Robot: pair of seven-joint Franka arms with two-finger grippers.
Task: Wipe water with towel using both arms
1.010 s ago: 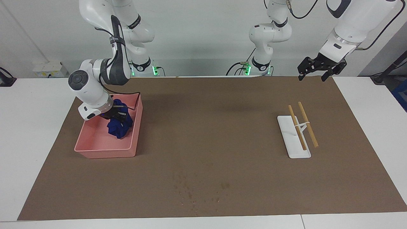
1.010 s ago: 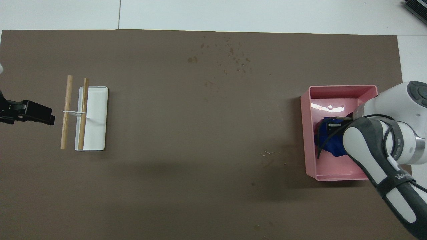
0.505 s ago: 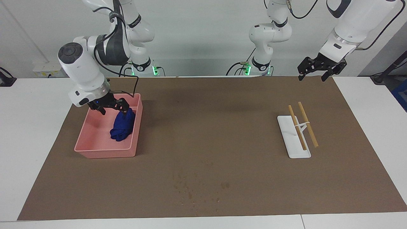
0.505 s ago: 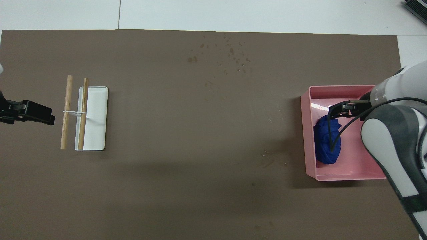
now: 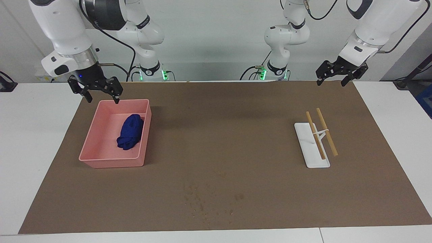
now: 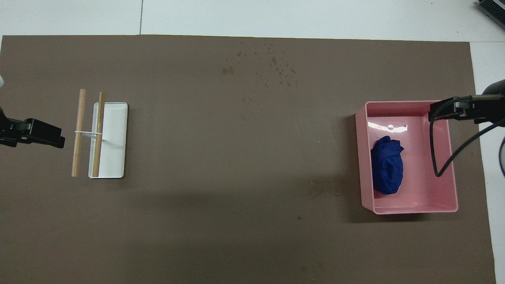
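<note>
Since the earlier frame, the right gripper (image 5: 100,94) has let go of the towel and risen out of the pink tub; its black fingers (image 5: 116,98) now stand apart and empty, hanging in the air over the tub. Its tip also shows in the overhead view (image 6: 449,110), above the tub's corner, with a black cable looping down from it.

Below those fingers and clear of them, the deep royal-blue cloth towel (image 5: 130,132), a soft lumpy bundle, lies inside the pink rectangular plastic tub (image 5: 111,163), against the wall that faces the table's middle. The tub sits on the brown mat (image 5: 229,135) at the right arm's end of the table.

At the other end, the left gripper (image 5: 341,76) waits in the air over the mat, fingers spread and holding nothing. Near it on the mat lies a white rectangular tray (image 5: 310,148) with two wooden sticks (image 5: 325,131) held lengthwise along it by a white bracket.

Water (image 5: 206,200) shows as scattered small dark specks on the mat, farther from the robots than the tub and tray, well apart from both grippers and from the towel.
</note>
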